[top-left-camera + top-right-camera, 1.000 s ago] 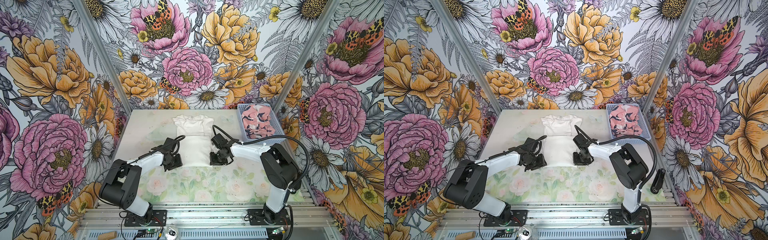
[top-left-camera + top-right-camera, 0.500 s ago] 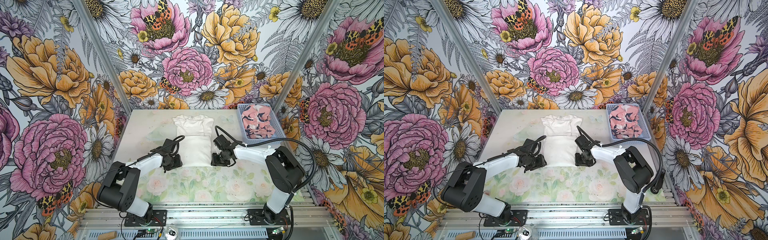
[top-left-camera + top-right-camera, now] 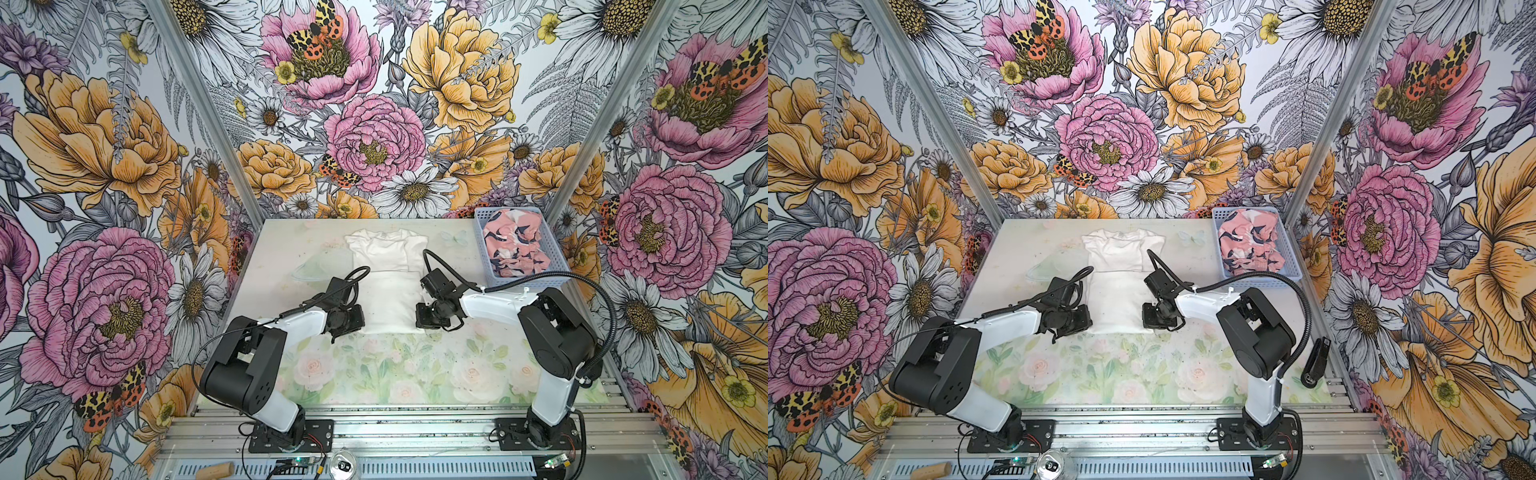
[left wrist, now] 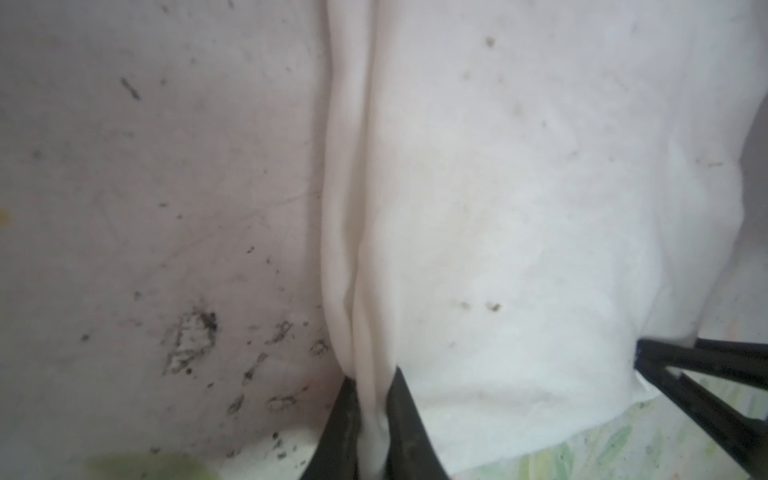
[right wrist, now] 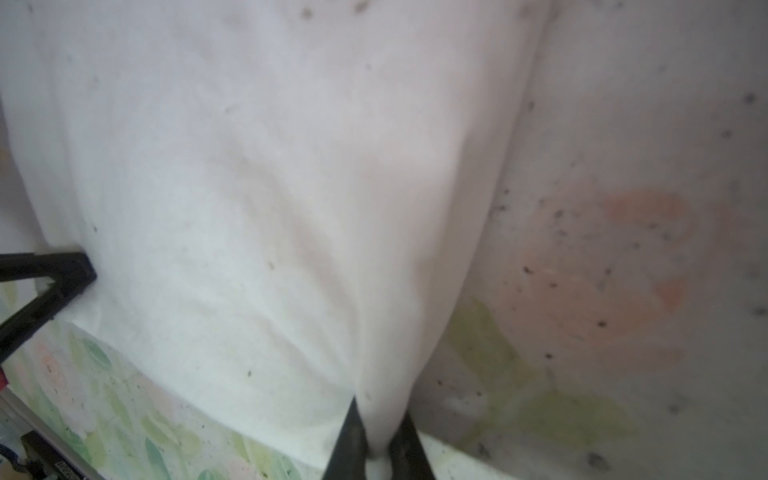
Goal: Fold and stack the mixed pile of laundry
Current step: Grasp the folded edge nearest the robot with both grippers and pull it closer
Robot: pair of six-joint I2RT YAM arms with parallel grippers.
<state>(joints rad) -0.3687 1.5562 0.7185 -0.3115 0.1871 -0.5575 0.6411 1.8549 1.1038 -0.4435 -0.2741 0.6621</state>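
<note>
White garment (image 3: 390,299) — left hand (image 4: 372,388) and right hand (image 5: 380,417), open before, now pinch its corners.

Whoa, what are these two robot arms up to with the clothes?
They're folding laundry. The left claw and right claw each pinch a near corner of the large soft white garment, which lies flat on the floral-printed table. A crumpled pink garment with navy-and-white blotches sits in the light blue perforated plastic basket at the far right, untouched.

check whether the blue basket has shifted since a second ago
No. The blue basket sits in the same place at the table's far right corner.
</note>
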